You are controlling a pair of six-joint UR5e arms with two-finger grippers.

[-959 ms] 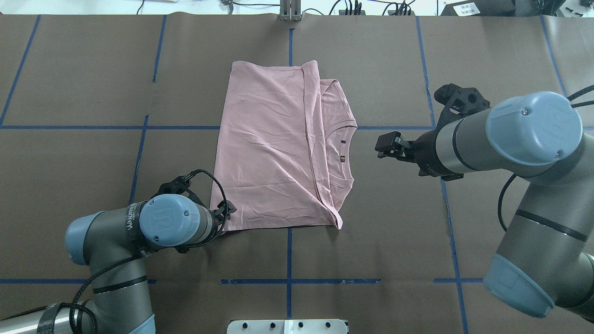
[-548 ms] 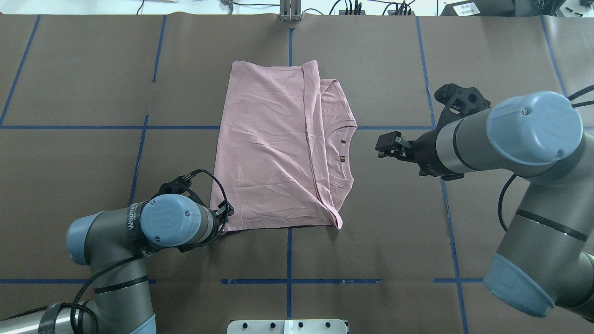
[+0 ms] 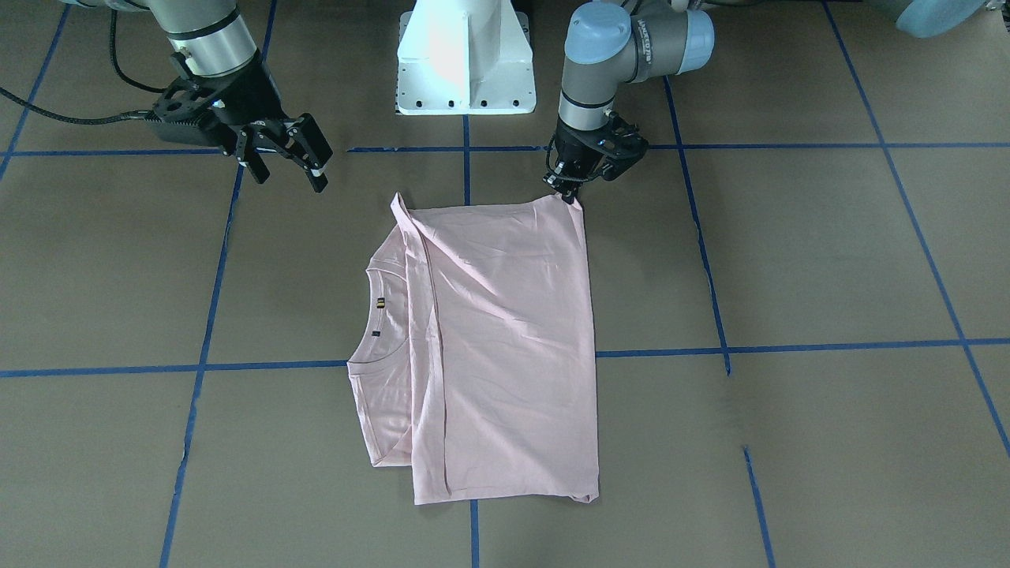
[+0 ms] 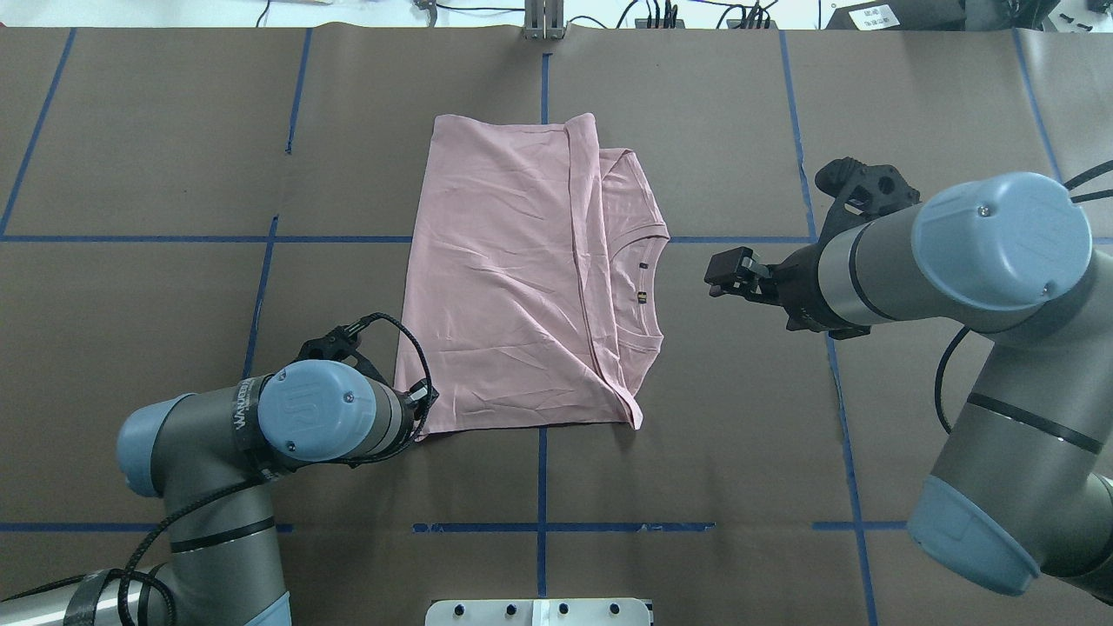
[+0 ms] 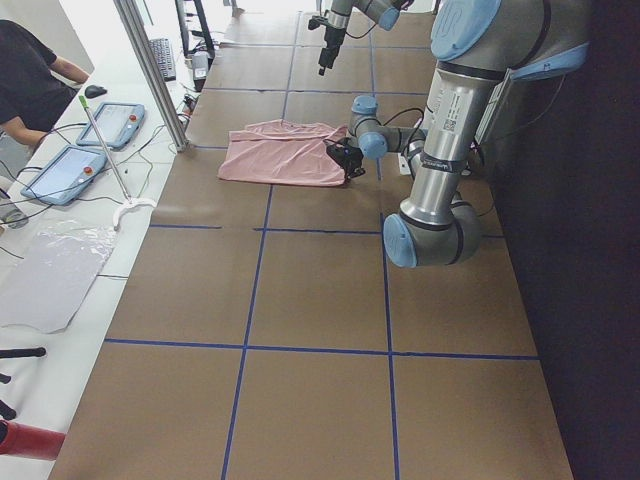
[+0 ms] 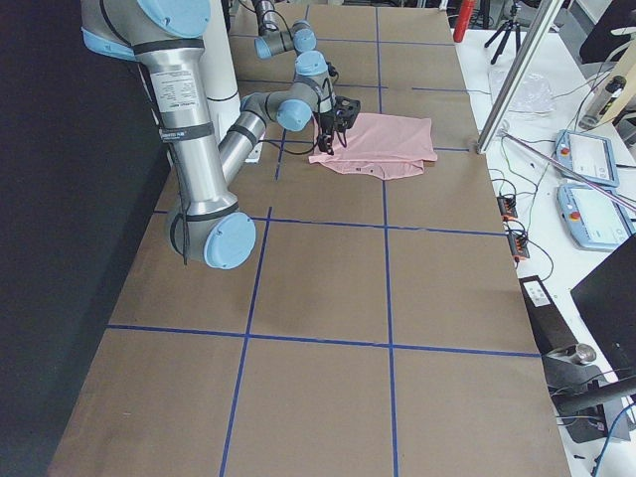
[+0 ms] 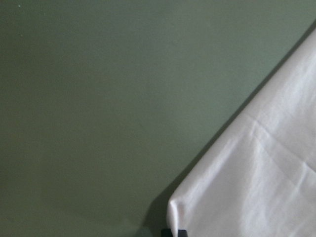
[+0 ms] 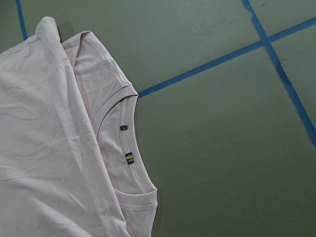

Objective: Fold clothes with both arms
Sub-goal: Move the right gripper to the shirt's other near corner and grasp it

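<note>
Though one side is already folded over, T-shirt (image 4: 504, 278) lies flat mid-desk (image 4: 174, 174); further folds outstanding (by judgement). Left hand (image 3: 570, 193) at near corner, gripping it; right hand (image 3: 290, 170) wide, empty.

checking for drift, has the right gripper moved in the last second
No: the right gripper sits where it did, just below the blue tape line, right of the pink T-shirt.

table (image 4: 156, 130): brown cover, blue tape grid (image 4: 541, 527) | aluminium post (image 5: 150, 70) at table's far edge | white bench (image 5: 60, 300) beyond post: two tablets (image 5: 65, 172), keyboard (image 5: 163, 58), clear plastic sheet (image 5: 55, 270) | person in black (image 5: 30, 70) at bench near post | black backdrop (image 5: 590, 250) across table from post | light bright, even
</note>
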